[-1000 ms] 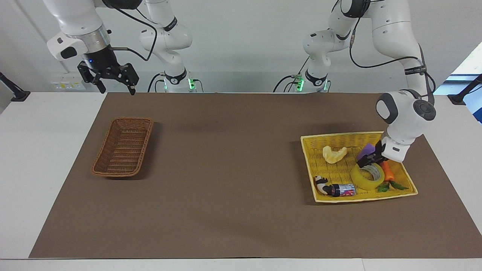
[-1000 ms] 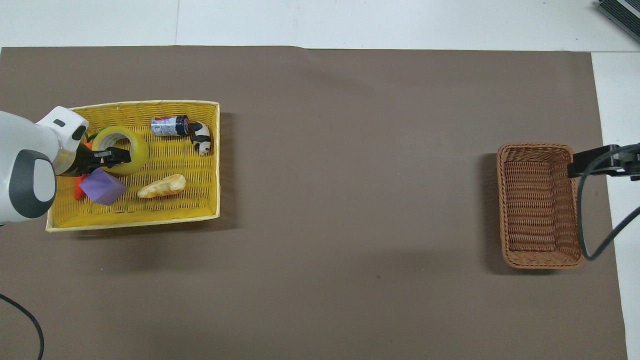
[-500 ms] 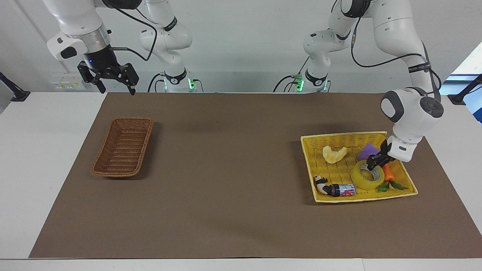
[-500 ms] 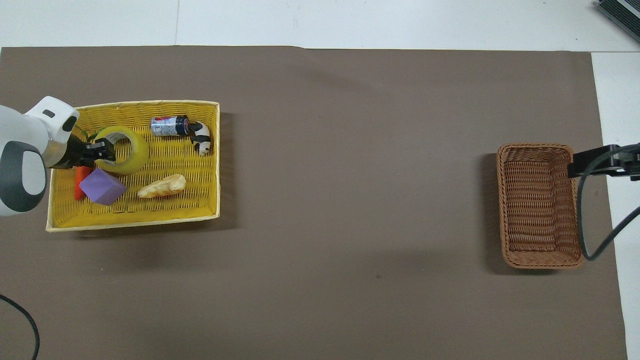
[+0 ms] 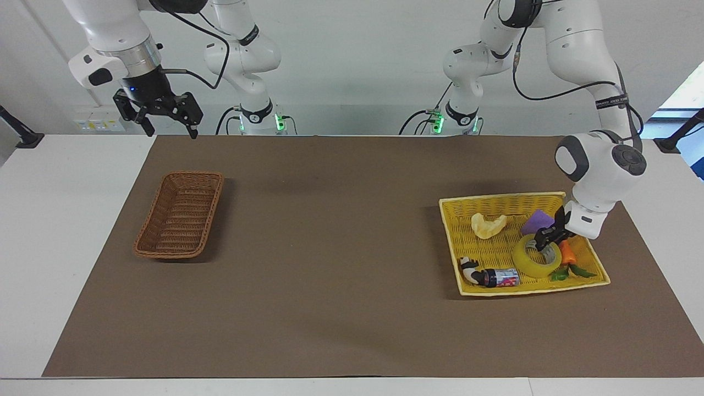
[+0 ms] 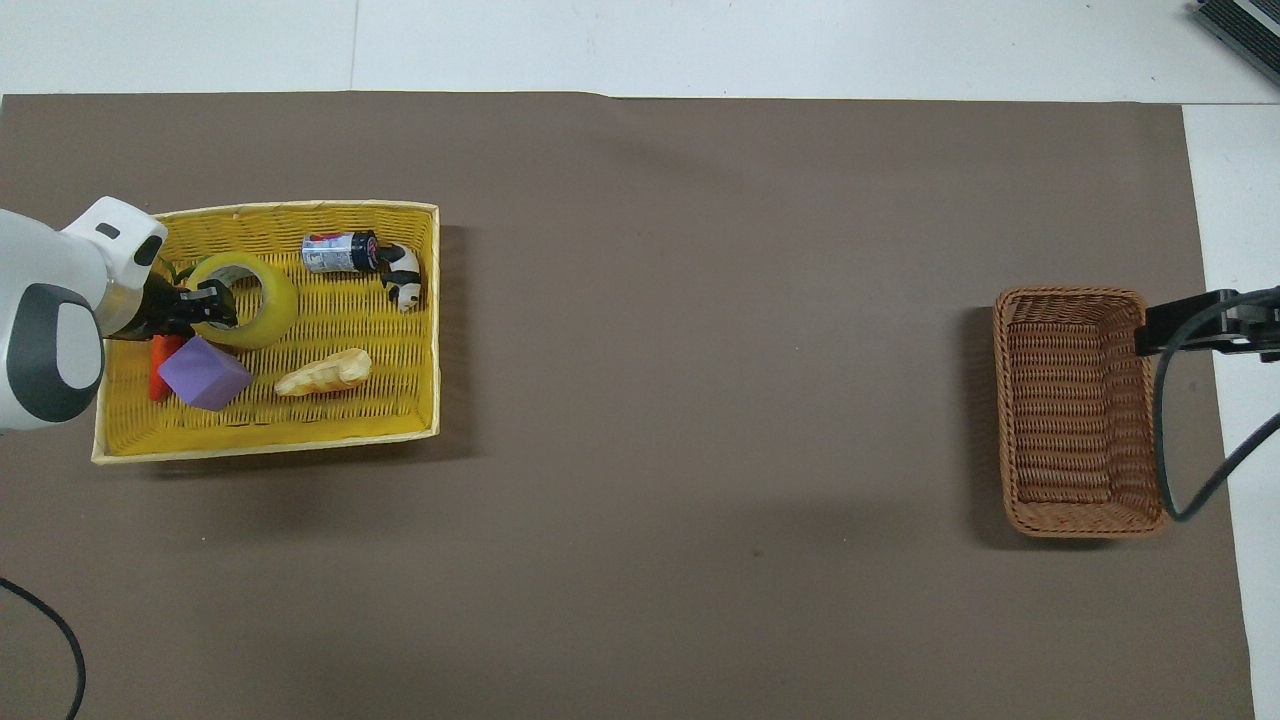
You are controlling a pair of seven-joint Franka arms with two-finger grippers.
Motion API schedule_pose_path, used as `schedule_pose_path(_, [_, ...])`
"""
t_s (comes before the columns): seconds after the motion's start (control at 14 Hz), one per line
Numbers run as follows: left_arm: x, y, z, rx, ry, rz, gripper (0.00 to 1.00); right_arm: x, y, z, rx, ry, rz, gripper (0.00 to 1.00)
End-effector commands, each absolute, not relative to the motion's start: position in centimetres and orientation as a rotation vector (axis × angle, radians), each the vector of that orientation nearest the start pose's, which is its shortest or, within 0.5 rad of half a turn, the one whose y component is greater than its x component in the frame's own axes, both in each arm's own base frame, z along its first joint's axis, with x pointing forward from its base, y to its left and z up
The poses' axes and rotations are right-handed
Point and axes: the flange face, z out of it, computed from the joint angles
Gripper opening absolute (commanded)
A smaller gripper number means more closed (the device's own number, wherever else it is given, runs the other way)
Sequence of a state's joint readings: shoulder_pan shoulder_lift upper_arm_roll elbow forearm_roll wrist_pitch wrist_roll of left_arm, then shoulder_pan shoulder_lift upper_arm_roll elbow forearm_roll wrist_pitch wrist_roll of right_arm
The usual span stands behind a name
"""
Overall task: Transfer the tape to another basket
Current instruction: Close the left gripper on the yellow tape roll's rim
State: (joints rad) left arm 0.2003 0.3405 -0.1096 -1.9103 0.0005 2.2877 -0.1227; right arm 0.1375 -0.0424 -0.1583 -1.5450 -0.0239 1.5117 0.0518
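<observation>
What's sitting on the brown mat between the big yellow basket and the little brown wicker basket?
Nothing: between the yellow woven basket and the narrow brown wicker basket lies only bare brown mat, as the overhead view shows.

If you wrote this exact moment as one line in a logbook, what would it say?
left gripper: at tape rim, in yellow basket | right gripper: open, waiting | brown basket: no tape

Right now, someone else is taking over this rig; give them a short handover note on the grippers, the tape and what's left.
Left gripper: down in the yellow basket, at the tape's wall; firm grip not confirmed.
Right gripper: open, waiting raised near the brown basket.
Tape: in the yellow basket, beside the carrot and purple block.
Done: approach to the tape.
Left: secure the grip, lift, carry to the brown basket at the right arm's end, release.
</observation>
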Motion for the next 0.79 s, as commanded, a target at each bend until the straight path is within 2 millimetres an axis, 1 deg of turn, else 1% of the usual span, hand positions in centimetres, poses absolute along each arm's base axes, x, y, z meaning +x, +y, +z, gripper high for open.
schedule_pose_path(0.0, [62.7, 5.4, 31.3, -3.158, -0.325, -0.046, 0.0, 53.2, -1.7, 65.4, -3.138, 0.077, -0.042, 1.0])
schedule_pose_path(0.07, [62.7, 5.3, 31.5, -3.158, -0.323, -0.046, 0.0, 53.2, -1.7, 65.4, -3.138, 0.075, -0.042, 1.0])
schedule_pose_path(0.21, [62.9, 5.7, 33.0, -3.154, -0.33, -0.036, 0.0, 53.2, -1.7, 65.4, -3.138, 0.077, -0.042, 1.0])
schedule_pose_path(0.29, [63.1, 5.9, 34.0, -3.152, -0.33, -0.043, 0.0, 53.2, -1.7, 65.4, -3.138, 0.077, -0.042, 1.0])
schedule_pose_path(0.43, [63.3, 5.4, 36.2, -3.152, -0.326, -0.065, 0.0, 53.2, -1.7, 65.4, -3.138, 0.077, -0.042, 1.0])
schedule_pose_path(0.5, [63.4, 5.4, 36.9, -3.152, -0.326, -0.05, 0.0, 53.2, -1.7, 65.4, -3.138, 0.077, -0.042, 1.0])
schedule_pose_path(0.71, [64.1, 5.2, 40.2, -3.143, -0.307, -0.024, 0.0, 53.2, -1.7, 65.4, -3.139, 0.073, -0.042, 1.0])
